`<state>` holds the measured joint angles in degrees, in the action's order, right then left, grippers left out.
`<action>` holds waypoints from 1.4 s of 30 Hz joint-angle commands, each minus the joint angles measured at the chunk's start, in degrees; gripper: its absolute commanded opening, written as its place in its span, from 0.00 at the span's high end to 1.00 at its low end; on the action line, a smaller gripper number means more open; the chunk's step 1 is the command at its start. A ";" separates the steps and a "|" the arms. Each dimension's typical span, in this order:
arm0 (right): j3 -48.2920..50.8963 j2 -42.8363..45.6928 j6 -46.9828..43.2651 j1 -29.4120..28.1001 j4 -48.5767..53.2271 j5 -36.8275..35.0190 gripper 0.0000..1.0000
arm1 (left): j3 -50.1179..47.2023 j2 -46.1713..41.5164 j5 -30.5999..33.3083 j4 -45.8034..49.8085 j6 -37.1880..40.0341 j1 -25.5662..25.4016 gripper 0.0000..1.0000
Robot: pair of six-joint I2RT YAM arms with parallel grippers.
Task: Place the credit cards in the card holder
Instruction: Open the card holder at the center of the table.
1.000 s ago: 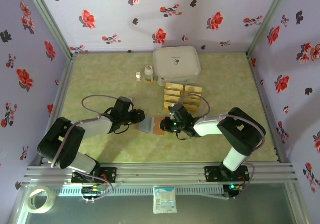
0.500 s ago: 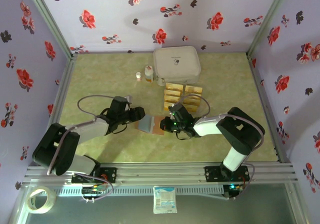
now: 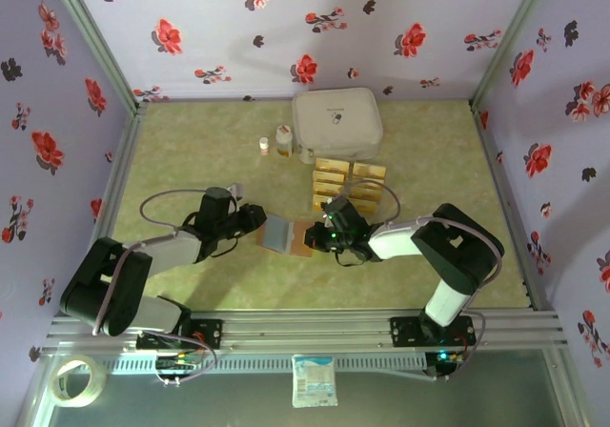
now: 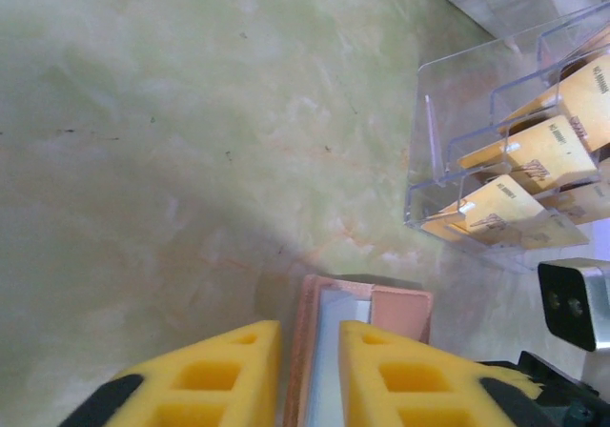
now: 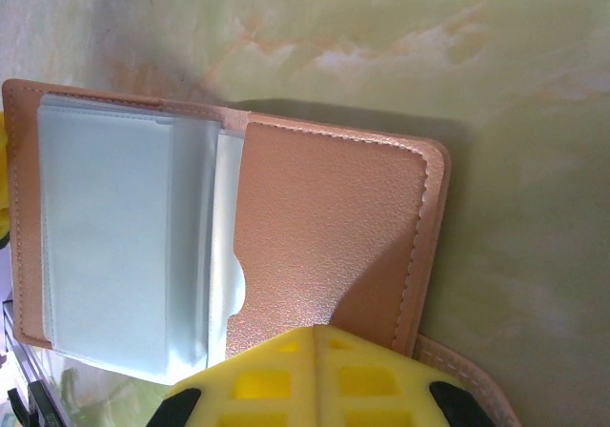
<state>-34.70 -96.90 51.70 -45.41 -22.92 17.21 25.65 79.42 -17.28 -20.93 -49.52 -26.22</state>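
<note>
1. The left gripper is seen partly open near the left edge of the reddish-brown, leather-look folding card holder. The leather rim and the pale lining are seen through the narrow gap between its yellow fingers.
2. The right gripper is clenched with its fingers pressed together and nothing held between them. Its tips are placed over the near edge of the card holder's right-hand leather panel. Whether they press down on it cannot be told.
3. The card holder is laid open on the pale green marbled bench. In the top view it is found between the two grippers, towards the near side of the bench.
4. Its inside is turned upward. One half is taken up by a pebbled leather pocket with a stitched rim and rounded corners. The other half is covered by pale blue-grey, glossy sleeves with a small curved notch at their edge.
5. Beyond the card holder, near it but apart, the flat golden-yellow rectangular credit cards are held tilted in the slots of a clear plastic slotted rack.
6. Farther back, a large white zip case is set just behind the rack. Two small bottles are stood to its left.
</note>
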 commanded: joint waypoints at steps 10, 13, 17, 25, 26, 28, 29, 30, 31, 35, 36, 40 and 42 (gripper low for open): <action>0.17 -3.43 -0.20 0.39 5.65 -0.94 0.96 | 0.08 -0.76 -4.34 -5.02 -1.35 0.42 1.00; -0.43 -4.04 -0.20 0.35 5.61 -0.43 0.96 | 0.93 -0.39 -4.77 -6.64 -3.19 -1.07 1.00; -0.78 -4.51 -0.04 0.33 5.41 -0.24 0.97 | 2.71 2.65 -4.25 -9.58 -5.52 -4.89 1.00; -1.86 1.08 -1.91 0.71 10.80 -2.15 0.97 | 2.69 1.80 1.39 -5.86 -4.27 -5.48 1.00; -2.11 2.49 -2.40 0.84 12.36 -2.73 0.96 | 2.87 1.31 1.83 -4.97 -3.89 -5.51 1.00; -2.72 5.24 -3.37 1.41 15.51 -4.02 0.96 | 3.13 0.30 2.72 -3.41 -3.14 -5.51 1.00; -3.11 6.78 -3.98 1.76 17.26 -4.73 0.96 | 3.38 -0.12 3.08 -2.48 -2.73 -5.51 1.00; -3.34 8.16 -4.46 2.04 18.74 -5.35 0.96 | 3.52 -0.52 3.38 -1.86 -2.37 -5.51 1.00; -3.74 9.70 -5.21 2.36 20.47 -6.01 0.96 | 3.68 -0.91 3.64 -1.07 -2.09 -5.52 1.00; -5.54 14.62 -7.66 3.11 26.07 -7.78 0.96 | 3.70 -1.54 4.27 -0.08 -1.57 -5.51 1.00; -6.15 15.28 -8.15 3.05 26.87 -7.85 0.96 | 3.71 -1.46 4.27 -0.08 -1.55 -5.51 1.00; -8.79 15.12 -9.55 2.97 28.27 -5.62 0.96 | 3.26 -0.93 4.27 -0.60 -1.73 -5.58 1.00; -10.24 13.88 -9.77 2.38 27.85 -4.70 0.96 | 3.02 -0.71 4.31 -0.87 -1.81 -5.51 1.00</action>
<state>-42.61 -81.97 44.10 -42.65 2.11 11.86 27.86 79.02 -13.91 -22.04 -52.56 -31.55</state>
